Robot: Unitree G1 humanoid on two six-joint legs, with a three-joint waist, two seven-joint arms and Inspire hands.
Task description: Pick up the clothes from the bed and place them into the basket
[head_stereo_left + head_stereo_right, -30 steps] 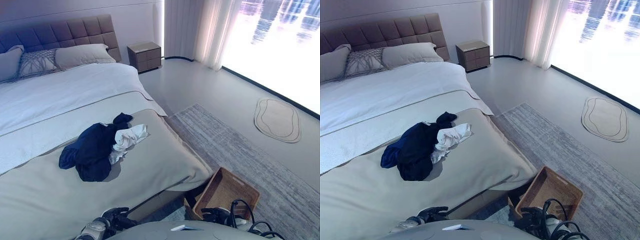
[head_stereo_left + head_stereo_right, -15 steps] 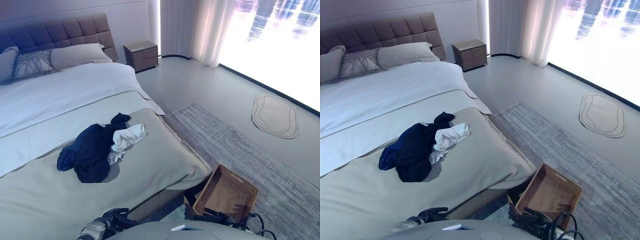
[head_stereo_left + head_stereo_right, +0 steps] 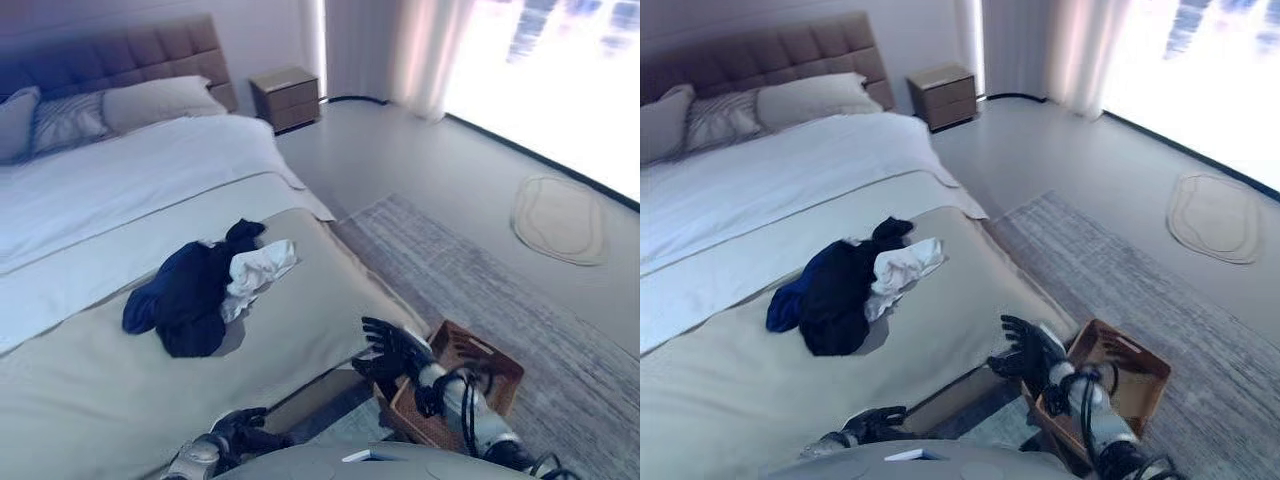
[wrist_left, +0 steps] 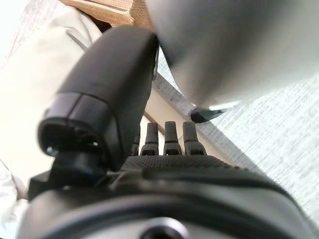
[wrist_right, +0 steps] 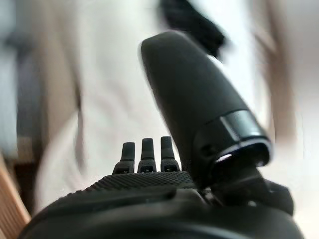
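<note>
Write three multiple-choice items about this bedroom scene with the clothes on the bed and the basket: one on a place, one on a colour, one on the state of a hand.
1. Where does the brown woven basket stand?
A. on the bed
B. on the grey rug by the corner of the bed's foot
C. on the small brown nightstand

2. Which colours has the pile of clothes?
A. red and yellow
B. dark blue and white
C. green only

3. In what state is the robot's right hand?
A. open and holding nothing, raised beside the bed's edge
B. shut on the white garment
C. resting inside the basket

Key:
1 B: the basket sits on the grey rug beside the corner of the beige-covered bed.
2 B: a dark blue garment lies against a white garment.
3 A: its fingers are spread, nothing is in them, and the clothes lie far from it.
</note>
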